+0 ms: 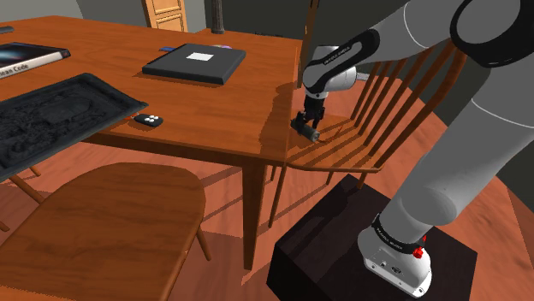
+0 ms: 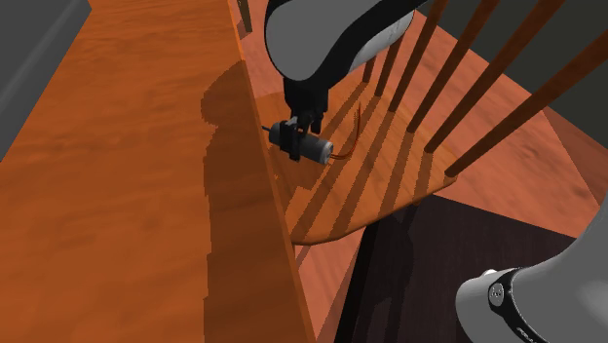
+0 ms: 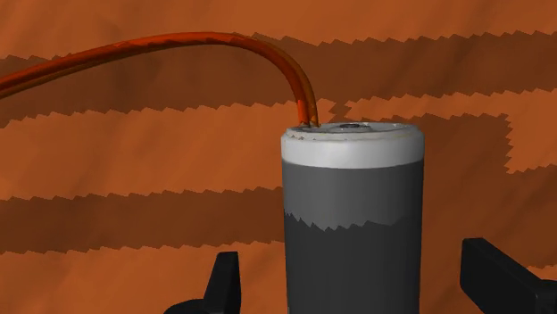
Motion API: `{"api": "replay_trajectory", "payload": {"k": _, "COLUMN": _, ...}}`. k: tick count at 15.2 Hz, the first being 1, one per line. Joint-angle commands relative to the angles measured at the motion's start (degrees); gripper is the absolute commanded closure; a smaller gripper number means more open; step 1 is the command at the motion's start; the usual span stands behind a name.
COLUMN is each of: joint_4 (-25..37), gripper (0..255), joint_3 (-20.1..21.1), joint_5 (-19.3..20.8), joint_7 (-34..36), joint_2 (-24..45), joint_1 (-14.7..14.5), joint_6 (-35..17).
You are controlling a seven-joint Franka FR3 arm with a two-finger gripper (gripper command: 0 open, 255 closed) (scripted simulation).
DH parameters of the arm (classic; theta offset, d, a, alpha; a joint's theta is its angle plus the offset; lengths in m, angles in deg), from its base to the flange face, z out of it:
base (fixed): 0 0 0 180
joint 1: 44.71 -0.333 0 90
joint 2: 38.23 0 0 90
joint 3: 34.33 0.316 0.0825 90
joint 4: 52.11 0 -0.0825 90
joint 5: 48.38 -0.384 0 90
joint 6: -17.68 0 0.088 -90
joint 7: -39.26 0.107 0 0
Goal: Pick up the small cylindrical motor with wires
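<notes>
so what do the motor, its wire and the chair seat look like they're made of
motor: dark grey body, pale end cap, smooth and matte, perhaps metal or plastic. wire: glossy orange-red, likely a plastic coating. chair seat: reddish-brown wood, faint grain streaks.

Bright, even light; jagged striped shadows cross the chair seat (image 2: 390, 195).

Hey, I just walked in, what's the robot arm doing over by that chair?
The white arm has its black hand down at a small grey cylindrical motor, which appears to lie on the wooden chair seat beside the table. In the wrist view the fingers stand open on either side of the motor without touching it, so it isn't gripped yet. An orange wire curves away from the motor's white-capped end.
</notes>
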Motion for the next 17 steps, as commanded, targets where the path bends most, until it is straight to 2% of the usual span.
{"api": "replay_trajectory", "payload": {"k": 1, "joint_4": -0.56, "gripper": 0, "joint_3": -0.06, "joint_5": -0.37, "joint_7": -0.38, "joint_2": 0.72, "joint_1": 0.01, "joint_6": -1.27}}
{"api": "replay_trajectory", "payload": {"k": 2, "joint_4": -0.57, "gripper": 0, "joint_3": -0.06, "joint_5": -0.37, "joint_7": -0.37, "joint_2": 0.71, "joint_1": 0.02, "joint_6": -1.27}}
{"api": "replay_trajectory", "payload": {"k": 3, "joint_4": -0.69, "gripper": 255, "joint_3": -0.06, "joint_5": -0.37, "joint_7": -0.38, "joint_2": 0.70, "joint_1": 0.02, "joint_6": -1.38}}
{"api": "replay_trajectory", "payload": {"k": 12, "joint_4": -0.56, "gripper": 255, "joint_3": -0.06, "joint_5": -0.37, "joint_7": -0.38, "joint_2": 0.72, "joint_1": 0.01, "joint_6": -1.27}}
{"api": "replay_trajectory", "payload": {"k": 17, "joint_4": 0.84, "gripper": 255, "joint_3": 0.04, "joint_5": 0.94, "joint_7": 0.71, "joint_2": -2.04, "joint_1": 0.08, "joint_6": 2.71}}
